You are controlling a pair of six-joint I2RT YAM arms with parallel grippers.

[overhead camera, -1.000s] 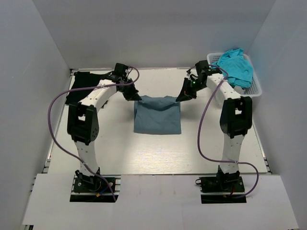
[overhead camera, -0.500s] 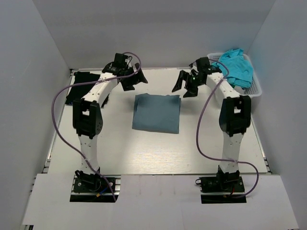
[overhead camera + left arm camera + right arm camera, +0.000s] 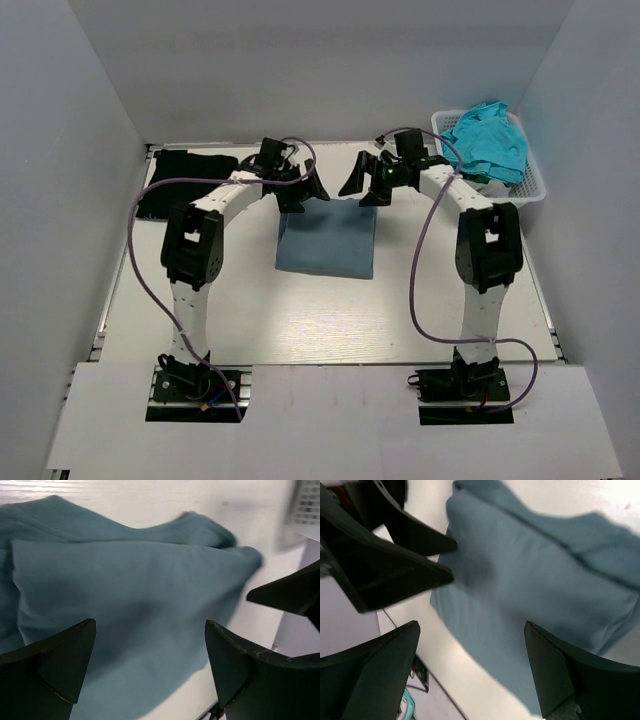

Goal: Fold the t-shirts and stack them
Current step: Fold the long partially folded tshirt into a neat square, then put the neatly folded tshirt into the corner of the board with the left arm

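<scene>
Fold at risk
The slate-blue t-shirt lies folded, well left of the basket; the left gripper and right gripper, both spread wide and empty, could snag it and undo the fold.

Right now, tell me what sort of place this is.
Probably a robotics test cell: white walls box in a table, the left arm and right arm bolted at its edge, slate-blue t-shirt laid out.

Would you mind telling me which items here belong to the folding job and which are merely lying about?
Belonging to the job:
slate-blue t-shirt, folded mid-table
black t-shirt, far left
turquoise t-shirts, heaped far right

Merely lying about:
white basket, only holding the turquoise heap
</scene>
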